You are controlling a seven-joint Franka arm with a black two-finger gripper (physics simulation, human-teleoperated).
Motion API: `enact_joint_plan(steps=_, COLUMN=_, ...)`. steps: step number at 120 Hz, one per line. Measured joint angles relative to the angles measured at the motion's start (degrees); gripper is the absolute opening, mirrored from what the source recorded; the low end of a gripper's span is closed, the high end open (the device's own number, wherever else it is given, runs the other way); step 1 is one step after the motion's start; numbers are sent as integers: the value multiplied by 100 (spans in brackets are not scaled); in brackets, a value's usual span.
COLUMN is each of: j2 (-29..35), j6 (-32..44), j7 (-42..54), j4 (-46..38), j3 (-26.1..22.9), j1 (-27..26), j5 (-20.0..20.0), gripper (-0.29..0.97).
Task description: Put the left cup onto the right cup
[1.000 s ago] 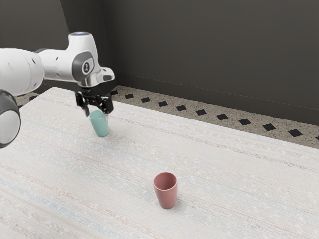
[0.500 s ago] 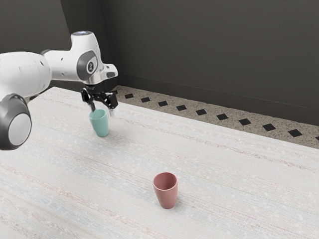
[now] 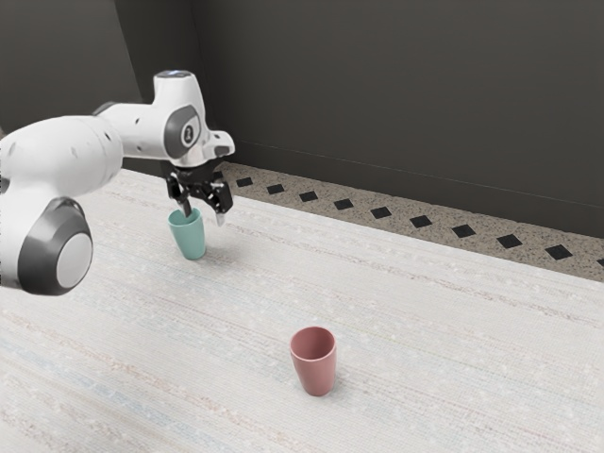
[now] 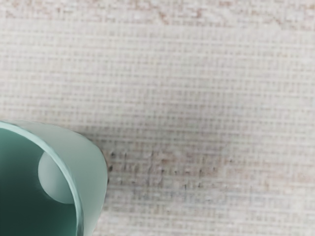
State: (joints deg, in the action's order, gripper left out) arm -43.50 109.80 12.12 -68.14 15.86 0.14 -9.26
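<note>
Dark wall (image 3: 396, 85) and a floor (image 3: 415, 219) with little black diamonds sit behind a big pale counter (image 3: 425, 311). Two cups stand on it. The green cup (image 3: 188, 238) is at the exterior view's left, far back. The pink cup (image 3: 312, 360) is well apart from it, nearer the front.

A second ago the end effector (image 3: 204, 213) sat right over the green cup. Now it has slid a bit toward the exterior view's right. The white arm (image 3: 75, 156) has swung in with it. The green cup has not moved at all. It stands upright in the same spot on the counter.

The end effector's two fingers are spread apart and hold nothing. One finger looks to be at the cup's rim and the other hangs past its side. I think it is lining up to pinch the cup's wall. So the lift has not begun, and the carry to the pink cup is yet to come.

From the side, you can see both cups and how far apart they are. From the hand's camera, you look down into the green cup (image 4: 83, 167). It is hollow, with nothing in it, and it sits off to one side of the hand, with bare counter (image 4: 197, 98) next to it.
</note>
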Motion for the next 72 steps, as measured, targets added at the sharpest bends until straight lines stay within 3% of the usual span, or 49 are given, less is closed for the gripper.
enact_joint_plan(steps=72, j2=-436, j6=-188, j7=115, j4=503, j3=79, j1=166, j5=-50, gripper=66)
